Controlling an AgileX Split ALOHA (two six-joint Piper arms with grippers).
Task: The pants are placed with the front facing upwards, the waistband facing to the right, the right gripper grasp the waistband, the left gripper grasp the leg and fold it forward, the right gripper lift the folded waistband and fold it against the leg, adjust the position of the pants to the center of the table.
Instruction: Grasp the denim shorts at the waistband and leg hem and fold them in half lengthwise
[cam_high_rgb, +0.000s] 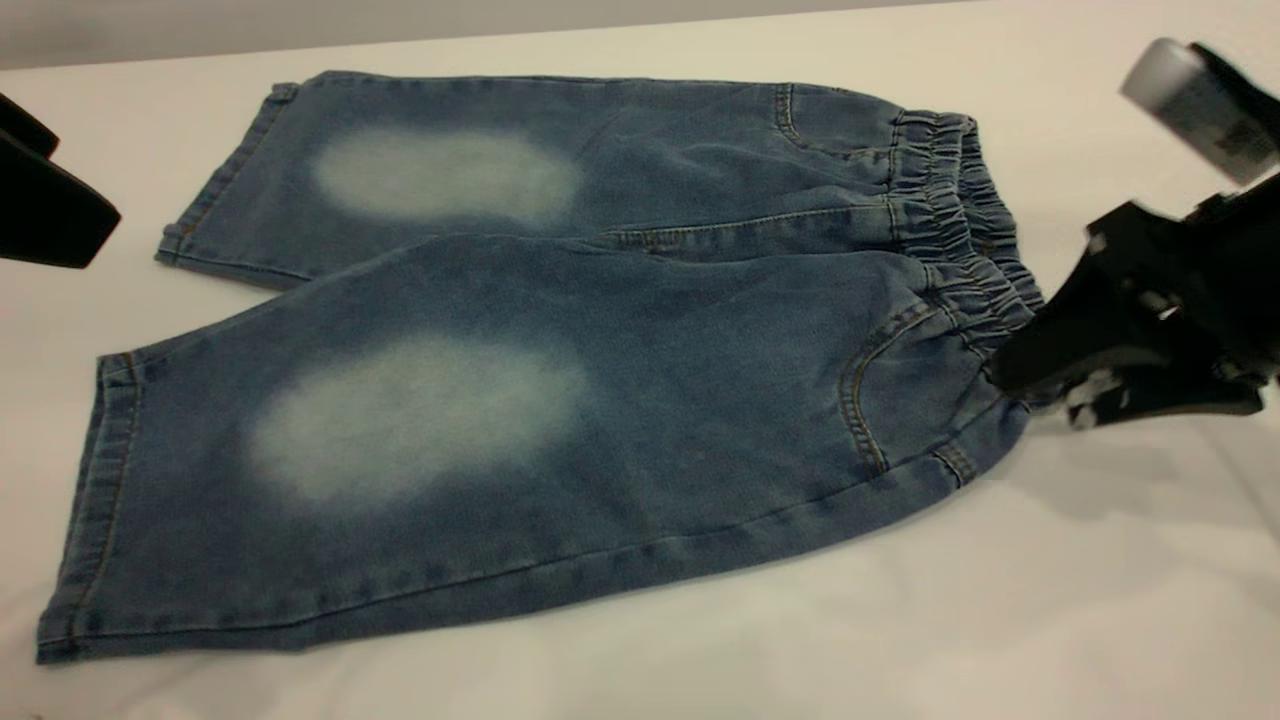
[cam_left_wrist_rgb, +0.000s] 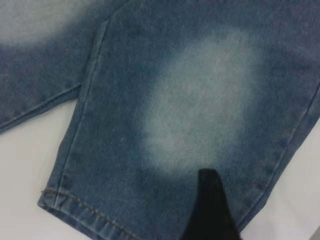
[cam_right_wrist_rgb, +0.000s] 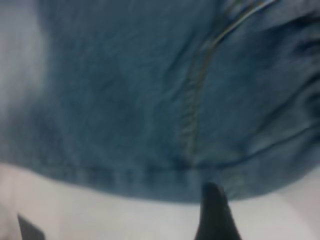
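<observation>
where the pants (cam_high_rgb: 560, 390) lie flat across the white desk (cam_high_rgb: 1100, 600), we see them fill most of the exterior view, front up, with the legs running to the left of the frame and the waistband (cam_high_rgb: 960, 230) at the right. each leg carries a pale faded oval; the nearer leg overlaps the lower edge of the farther one, and its hem sits at the lower left of the frame. the farther leg's hem lies at the upper left.

at the right of the frame we find the right hand (cam_high_rgb: 1010, 375) low over the desk, its black tip hovering in front of the lower end of the waistband, just beside the curved pocket seam (cam_high_rgb: 860, 400). we cannot tell whether its fingers are spread or pressed together. its wrist view shows one dark finger (cam_right_wrist_rgb: 214, 215) over the pants' edge, by a tan seam.

at the far left edge of the frame we see the left hand (cam_high_rgb: 50, 205), apart from the cloth, near the farther leg's hem. only a dark block of it shows, so its state is unclear to us. in its wrist view a single black finger (cam_left_wrist_rgb: 212, 205) hangs above a leg, just below the faded oval and near the hem.
</observation>
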